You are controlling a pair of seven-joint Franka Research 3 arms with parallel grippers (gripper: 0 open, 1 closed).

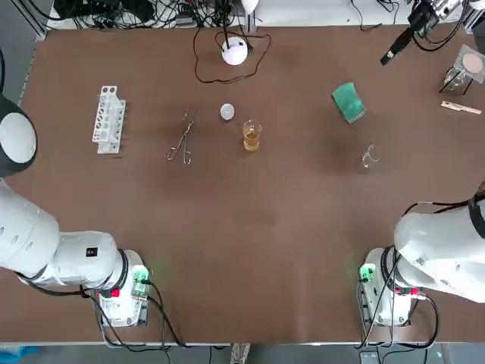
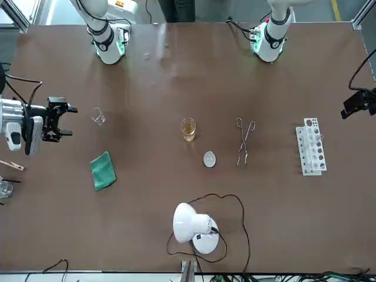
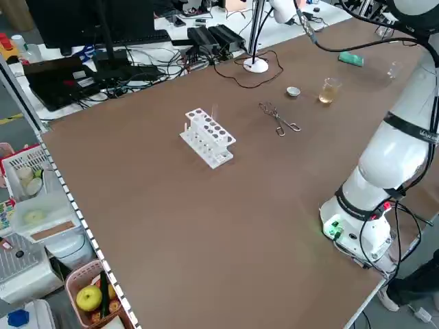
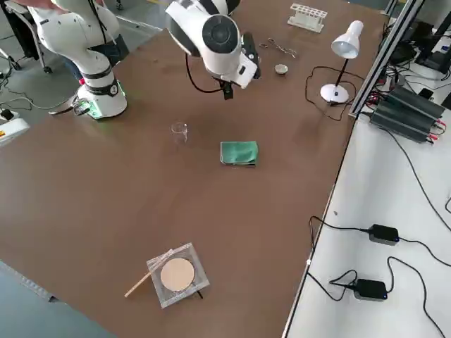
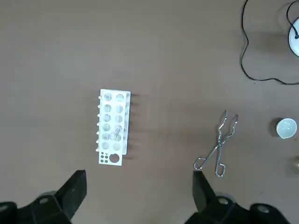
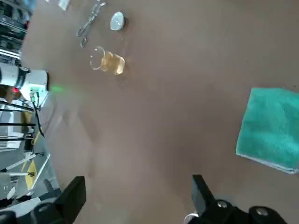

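My left gripper (image 5: 139,191) hangs high over the table's left side, open, with nothing between its fingers. Below it lie a white test tube rack (image 5: 113,127) and metal tongs (image 5: 218,148). My right gripper (image 2: 69,121) hovers high over the far right of the table, open and empty. Under it its wrist view shows a folded green cloth (image 6: 273,128) and a small beaker of amber liquid (image 6: 108,61). A small empty glass beaker (image 1: 369,157) stands on the right, nearer the arm's base than the cloth. Neither gripper touches anything.
A small round white bowl (image 1: 227,112) lies between the tongs (image 1: 182,140) and the amber beaker (image 1: 251,136). A white desk lamp (image 1: 235,51) with a looped black cable stands at the far middle edge. A square wire gauze on a stand and a wooden stick (image 1: 461,108) sit at the far right.
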